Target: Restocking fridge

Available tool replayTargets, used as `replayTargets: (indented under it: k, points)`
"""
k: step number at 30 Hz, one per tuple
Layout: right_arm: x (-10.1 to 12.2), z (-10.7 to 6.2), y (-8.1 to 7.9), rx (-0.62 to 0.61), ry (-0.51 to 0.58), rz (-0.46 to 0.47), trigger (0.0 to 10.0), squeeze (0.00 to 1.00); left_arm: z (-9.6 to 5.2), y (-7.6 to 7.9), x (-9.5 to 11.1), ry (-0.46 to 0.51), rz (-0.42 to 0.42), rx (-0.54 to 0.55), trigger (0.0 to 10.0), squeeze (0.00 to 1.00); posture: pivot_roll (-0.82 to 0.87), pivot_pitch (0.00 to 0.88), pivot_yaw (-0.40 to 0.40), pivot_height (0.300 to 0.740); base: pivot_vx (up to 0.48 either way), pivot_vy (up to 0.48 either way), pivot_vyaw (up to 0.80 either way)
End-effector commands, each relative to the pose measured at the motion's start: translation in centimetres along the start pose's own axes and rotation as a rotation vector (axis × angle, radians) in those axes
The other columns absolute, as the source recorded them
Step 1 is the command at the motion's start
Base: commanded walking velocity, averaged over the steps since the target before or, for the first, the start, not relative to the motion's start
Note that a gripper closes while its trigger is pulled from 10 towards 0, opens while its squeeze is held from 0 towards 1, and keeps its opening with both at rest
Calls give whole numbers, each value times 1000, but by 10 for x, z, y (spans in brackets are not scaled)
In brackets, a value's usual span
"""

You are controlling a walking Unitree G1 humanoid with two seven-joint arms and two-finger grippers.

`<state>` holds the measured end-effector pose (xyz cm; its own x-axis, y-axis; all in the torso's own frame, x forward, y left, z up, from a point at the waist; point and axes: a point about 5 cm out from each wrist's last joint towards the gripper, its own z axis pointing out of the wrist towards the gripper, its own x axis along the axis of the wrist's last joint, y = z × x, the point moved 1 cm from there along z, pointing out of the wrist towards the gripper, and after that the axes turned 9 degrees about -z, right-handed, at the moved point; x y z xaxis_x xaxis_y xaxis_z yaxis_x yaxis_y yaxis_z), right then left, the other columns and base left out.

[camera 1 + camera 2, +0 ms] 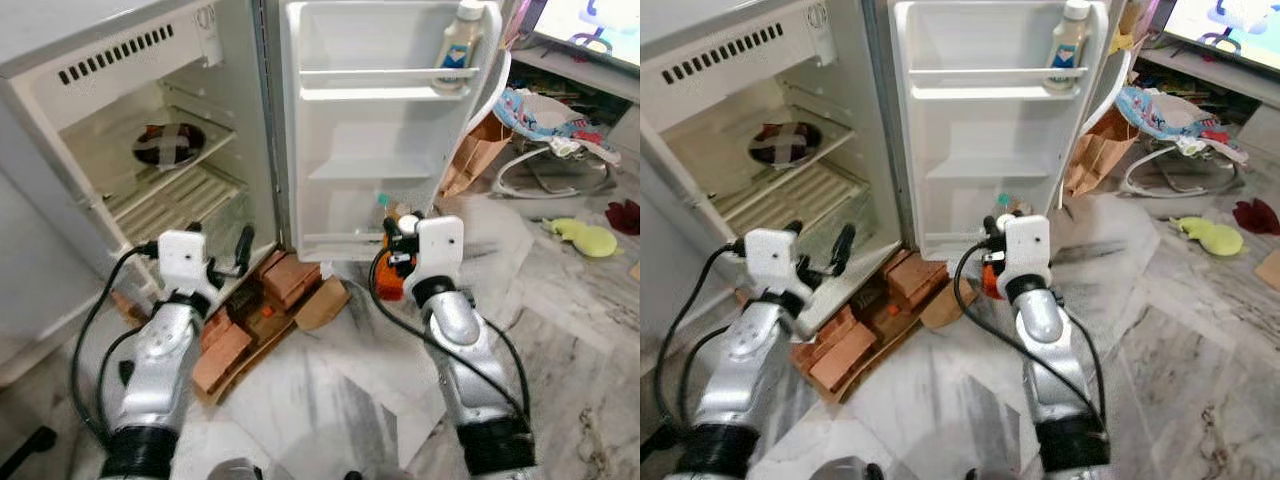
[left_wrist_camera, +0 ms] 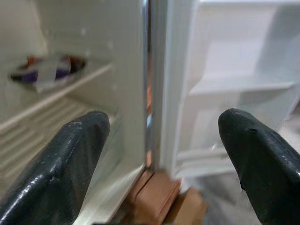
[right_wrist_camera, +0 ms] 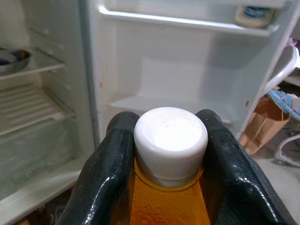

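Right end effector (image 3: 169, 187): clenched on the orange bottle (image 3: 168, 201) just under its white cap (image 3: 170, 138), held low before the open fridge door (image 1: 385, 130).
Left end effector (image 2: 159, 159): released, fingers wide, facing the fridge (image 1: 150, 150) interior.
Handling: likely rigid plastic, liquid-filled, moderately heavy, smooth; the neck grip may slip or swing, so a hold on the body looks safer.
Door shelf (image 1: 385, 92): carries one white bottle (image 1: 458, 50).

Left arm (image 1: 160, 370): you see silver casing, white wrist block, black cable loop.
Right arm (image 1: 465, 345): same silver, black cuff.
Fingers (image 2: 65, 173): black, glossy, rounded.
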<state>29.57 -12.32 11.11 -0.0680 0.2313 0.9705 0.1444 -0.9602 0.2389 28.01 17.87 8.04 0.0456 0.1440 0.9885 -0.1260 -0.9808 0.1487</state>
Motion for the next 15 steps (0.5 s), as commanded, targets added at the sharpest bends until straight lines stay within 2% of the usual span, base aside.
replayTargets:
  k: [1,8,15]
  points:
    - [5,-6,15,-44,37,-34,10000,0,1,6,8,27,-2,-30,10000,0,-18,77,-23,740,480,0,0]
    - [-6,-22,22,-31,14,-38,10000,0,-11,-1,7,21,11,10,10000,0,-16,76,-24,740,480,0,0]
    - [-8,-23,19,-1,11,-37,10000,0,-17,-6,3,4,6,36,10000,0,-11,74,-30,740,460,0,0]
